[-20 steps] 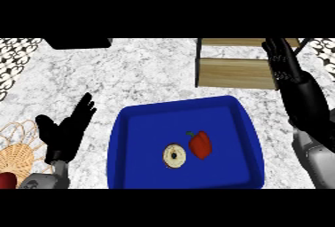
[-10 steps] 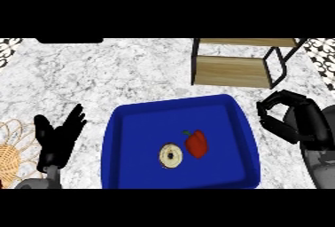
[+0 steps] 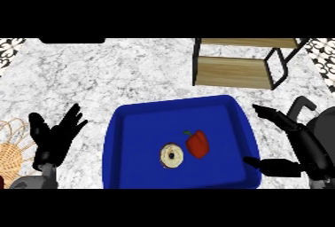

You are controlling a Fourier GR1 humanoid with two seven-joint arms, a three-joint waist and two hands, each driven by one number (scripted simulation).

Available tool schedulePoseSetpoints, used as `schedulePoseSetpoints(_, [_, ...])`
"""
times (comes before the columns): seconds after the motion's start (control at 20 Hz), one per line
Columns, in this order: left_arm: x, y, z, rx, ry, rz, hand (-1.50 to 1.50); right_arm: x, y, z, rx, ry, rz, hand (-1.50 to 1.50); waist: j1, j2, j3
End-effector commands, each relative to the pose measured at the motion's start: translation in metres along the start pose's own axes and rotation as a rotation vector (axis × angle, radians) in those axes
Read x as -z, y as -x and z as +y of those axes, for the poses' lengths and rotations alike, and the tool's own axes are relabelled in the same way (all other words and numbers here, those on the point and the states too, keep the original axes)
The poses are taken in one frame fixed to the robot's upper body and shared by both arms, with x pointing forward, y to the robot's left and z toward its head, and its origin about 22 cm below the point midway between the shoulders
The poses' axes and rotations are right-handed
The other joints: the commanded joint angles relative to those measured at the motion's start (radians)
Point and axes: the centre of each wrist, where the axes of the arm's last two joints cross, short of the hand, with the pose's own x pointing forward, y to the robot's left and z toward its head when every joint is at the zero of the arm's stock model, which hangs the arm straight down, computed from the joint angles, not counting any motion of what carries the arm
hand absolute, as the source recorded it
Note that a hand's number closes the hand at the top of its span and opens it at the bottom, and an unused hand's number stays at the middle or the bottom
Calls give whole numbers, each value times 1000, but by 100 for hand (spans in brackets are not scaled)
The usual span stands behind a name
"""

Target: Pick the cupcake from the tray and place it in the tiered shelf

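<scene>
Beside tray (image 3: 124,146): right hand (image 3: 304,148) spread wide, holding nothing.

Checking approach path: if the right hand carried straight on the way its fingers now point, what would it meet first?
The right hand points left, so probably the blue tray's rim, then the red pepper. Its height above the tray is unclear.
</scene>
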Motion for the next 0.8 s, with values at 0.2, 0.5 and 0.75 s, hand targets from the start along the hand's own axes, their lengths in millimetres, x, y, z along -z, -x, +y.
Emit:
schedulePoseSetpoints(0.2, [-3,-6,-4,-10,5,27,0,-15,-71,7,-99,-238,42,-150,7,2,-4])
schedulePoseSetpoints(0.5, [-5,20,-22,-1,11,35,0,-3,-129,57,-210,-235,146,-150,28,6,-7])
schedulePoseSetpoints(0.75, [1,6,-7,5,17,30,0,18,-157,92,-267,-170,213,-150,23,5,-5])
